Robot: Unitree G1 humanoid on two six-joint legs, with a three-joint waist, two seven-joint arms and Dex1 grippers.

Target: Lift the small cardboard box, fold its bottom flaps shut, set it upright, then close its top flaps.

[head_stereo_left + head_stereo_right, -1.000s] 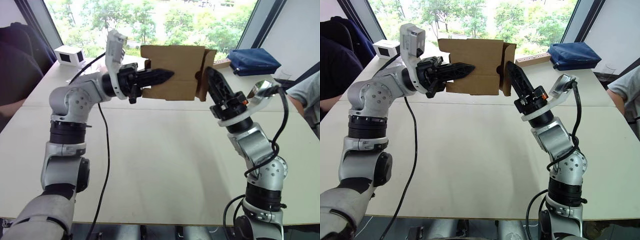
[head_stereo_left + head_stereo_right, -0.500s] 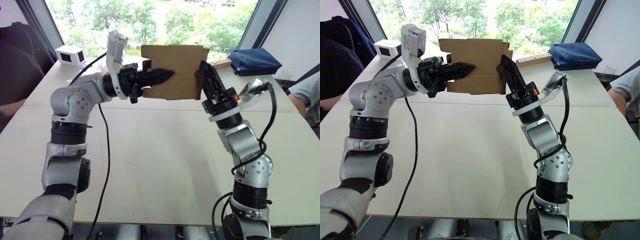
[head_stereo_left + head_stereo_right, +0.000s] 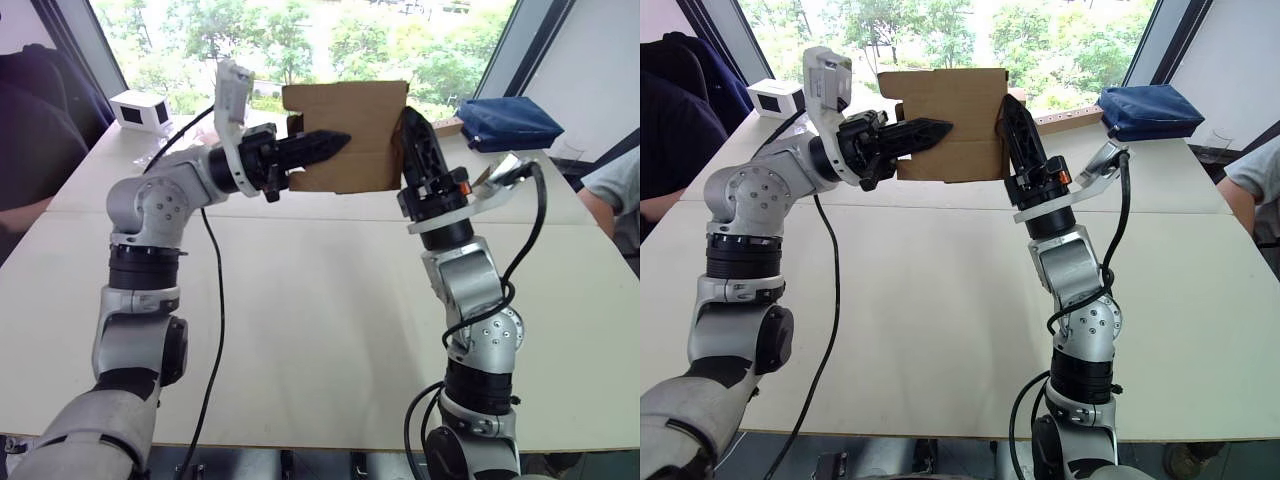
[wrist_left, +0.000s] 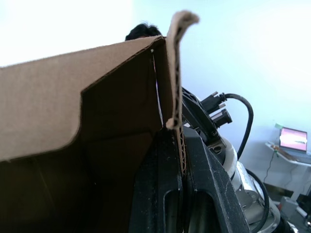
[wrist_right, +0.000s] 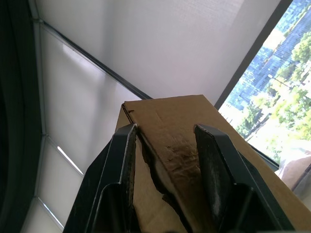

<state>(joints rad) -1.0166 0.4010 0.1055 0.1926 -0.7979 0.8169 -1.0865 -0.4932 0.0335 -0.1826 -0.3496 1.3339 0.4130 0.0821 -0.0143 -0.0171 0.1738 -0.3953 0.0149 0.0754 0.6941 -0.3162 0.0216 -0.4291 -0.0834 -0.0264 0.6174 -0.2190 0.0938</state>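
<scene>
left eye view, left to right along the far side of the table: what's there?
white box with dark panels → left claw → small cardboard box → right claw → blue bag → person's sleeve

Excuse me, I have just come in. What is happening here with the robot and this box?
The robot holds the small cardboard box in the air above the table, with its left arm. The left end effector is shut on one wall of the box, pinching the cardboard between its fingers. The right end effector presses against the box's right end with its fingers open, apparently pushing the flaps there shut. A person's arm shows at the table's right edge.
</scene>
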